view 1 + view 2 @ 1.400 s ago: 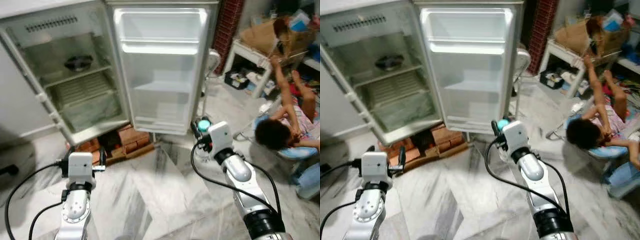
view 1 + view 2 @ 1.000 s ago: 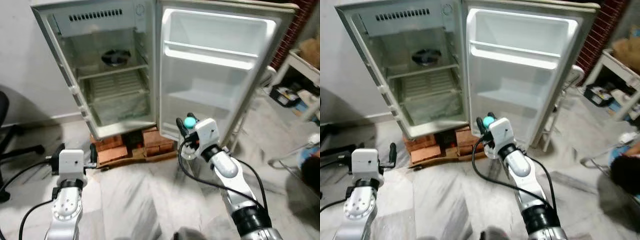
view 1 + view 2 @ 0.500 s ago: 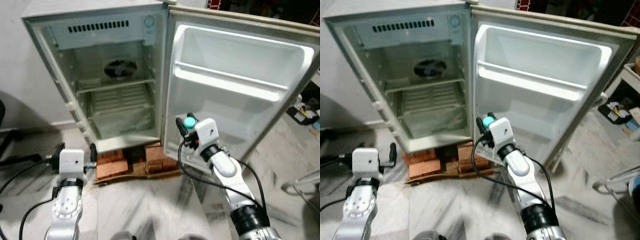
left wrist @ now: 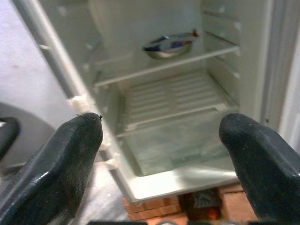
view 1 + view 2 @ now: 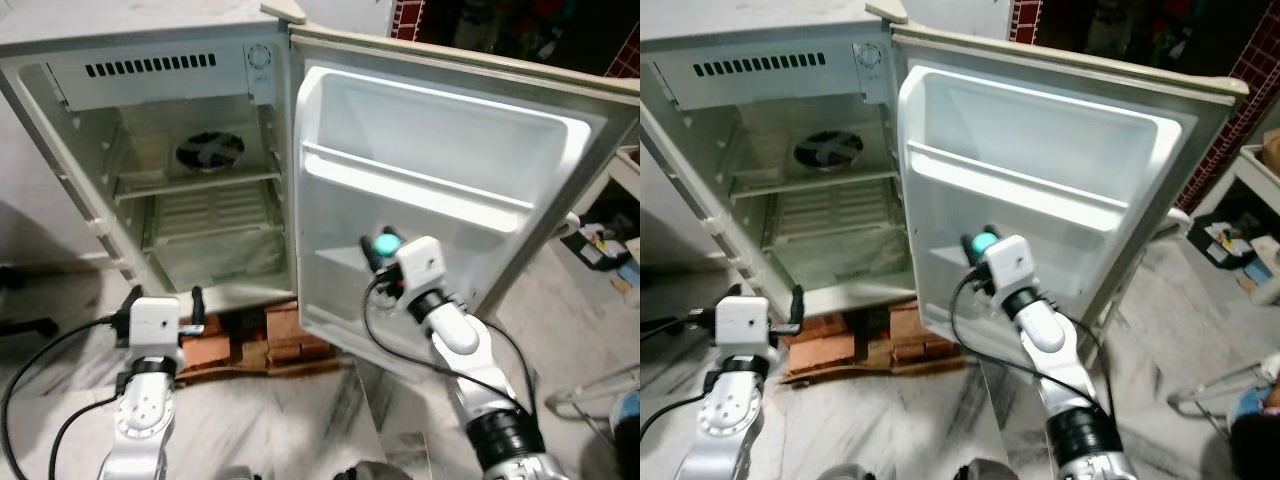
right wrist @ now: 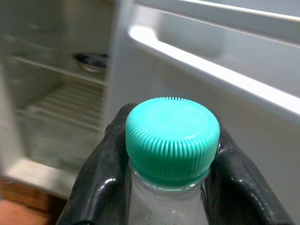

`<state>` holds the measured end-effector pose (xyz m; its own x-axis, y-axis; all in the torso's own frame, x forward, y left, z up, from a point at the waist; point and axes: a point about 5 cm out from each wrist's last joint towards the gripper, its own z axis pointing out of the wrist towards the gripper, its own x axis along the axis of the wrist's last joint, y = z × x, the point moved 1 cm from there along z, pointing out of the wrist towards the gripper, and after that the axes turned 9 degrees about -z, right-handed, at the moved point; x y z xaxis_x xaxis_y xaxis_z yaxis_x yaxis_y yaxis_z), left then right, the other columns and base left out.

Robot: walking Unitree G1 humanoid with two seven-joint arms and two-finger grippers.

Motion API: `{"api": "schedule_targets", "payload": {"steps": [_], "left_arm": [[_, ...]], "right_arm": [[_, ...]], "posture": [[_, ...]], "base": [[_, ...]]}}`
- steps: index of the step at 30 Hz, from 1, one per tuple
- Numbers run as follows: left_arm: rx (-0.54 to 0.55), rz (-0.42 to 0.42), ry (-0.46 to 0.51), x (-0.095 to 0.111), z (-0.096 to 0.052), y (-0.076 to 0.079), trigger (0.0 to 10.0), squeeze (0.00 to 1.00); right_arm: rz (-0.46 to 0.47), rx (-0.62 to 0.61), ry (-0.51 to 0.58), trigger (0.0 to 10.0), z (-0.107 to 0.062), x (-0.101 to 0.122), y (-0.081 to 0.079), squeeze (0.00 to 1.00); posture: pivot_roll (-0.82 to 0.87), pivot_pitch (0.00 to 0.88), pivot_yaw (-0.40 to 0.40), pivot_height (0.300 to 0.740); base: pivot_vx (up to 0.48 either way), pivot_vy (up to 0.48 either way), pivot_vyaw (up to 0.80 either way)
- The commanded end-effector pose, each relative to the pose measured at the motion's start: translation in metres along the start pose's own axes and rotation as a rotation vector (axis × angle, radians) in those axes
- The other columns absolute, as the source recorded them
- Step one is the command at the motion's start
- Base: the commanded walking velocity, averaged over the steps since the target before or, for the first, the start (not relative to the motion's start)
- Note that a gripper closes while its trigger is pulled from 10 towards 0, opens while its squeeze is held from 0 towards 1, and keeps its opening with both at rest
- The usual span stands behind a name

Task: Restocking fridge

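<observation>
So the fridge [image 5: 180,150] stood wide open, its door [image 5: 440,190] swung out to the right. The right gripper [image 6: 164,154] was clenched around the neck of a clear bottle [image 6: 166,206] with a teal cap [image 5: 385,242], held up right in front of the door's lower shelf [image 5: 350,262]. The left gripper [image 4: 161,154] hung low on the left, fingers [image 4: 70,159] spread apart and grasping nothing, aimed at the fridge's bottom compartment. A small dark bowl [image 5: 208,150] sat on the far upper shelf inside. Bricks [image 5: 275,340] propped the fridge off the marble floor [image 5: 330,420].
</observation>
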<state>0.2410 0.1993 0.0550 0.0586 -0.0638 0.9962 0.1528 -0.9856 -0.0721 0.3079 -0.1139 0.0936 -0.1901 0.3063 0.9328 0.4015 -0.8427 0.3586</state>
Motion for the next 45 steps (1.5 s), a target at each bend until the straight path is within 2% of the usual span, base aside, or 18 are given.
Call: {"api": "schedule_targets", "payload": {"steps": [1,12,13,15,24,26,34,38,45], "left_arm": [[-0.004,-0.003,0.003,0.001,0.000,0.003,10.0,0.00],[0.000,-0.024,-0.018,-0.004,-0.004,0.000,10.0,0.00],[-0.024,-0.057,-0.034,-0.007,-0.007,-0.001,10.0,0.00],[-0.034,-0.071,-0.038,-0.007,-0.008,-0.001,10.0,0.00],[0.000,-0.025,-0.066,-0.009,-0.011,-0.017,10.0,0.00],[0.017,-0.066,-0.072,-0.006,-0.013,-0.022,10.0,0.00],[0.017,-0.088,-0.059,0.000,-0.022,-0.020,10.0,0.00],[0.025,-0.098,-0.048,0.002,-0.031,-0.018,10.0,0.00],[0.021,-0.100,-0.046,0.002,-0.032,-0.017,10.0,0.00]], "right_arm": [[-0.017,-0.020,0.001,10.0,-0.002,0.000,0.009,0.00],[-0.024,-0.018,-0.005,10.0,-0.002,-0.002,0.011,0.00],[-0.025,-0.019,-0.005,10.0,-0.002,-0.002,0.011,0.00],[-0.025,-0.020,-0.005,10.0,-0.002,-0.002,0.012,0.00],[-0.001,-0.046,-0.006,10.0,-0.007,-0.005,0.011,0.00],[-0.003,-0.050,-0.003,10.0,-0.010,-0.005,0.009,0.00],[-0.003,-0.070,-0.014,10.0,-0.017,-0.008,0.007,0.00],[0.005,-0.120,-0.040,10.0,-0.025,-0.013,0.017,0.00],[0.008,-0.126,-0.049,10.0,-0.027,-0.016,0.017,0.00]], "posture": [[-0.01,0.036,-0.010,0.740],[-0.01,0.031,-0.015,0.740],[-0.01,0.031,-0.016,0.740],[-0.01,0.031,-0.016,0.740],[0.00,0.052,-0.009,0.740],[0.00,0.061,-0.009,0.740],[0.00,0.081,0.002,0.740],[0.01,0.087,-0.007,0.740],[0.01,0.089,-0.009,0.740]], "base": [[0.000,-0.390,0.00],[0.000,-0.101,0.00],[0.000,0.000,0.00],[0.000,0.000,0.00],[0.000,0.000,0.00],[0.000,0.000,0.00],[0.000,0.000,0.00],[0.000,0.000,0.00],[0.140,0.034,0.00]]}}
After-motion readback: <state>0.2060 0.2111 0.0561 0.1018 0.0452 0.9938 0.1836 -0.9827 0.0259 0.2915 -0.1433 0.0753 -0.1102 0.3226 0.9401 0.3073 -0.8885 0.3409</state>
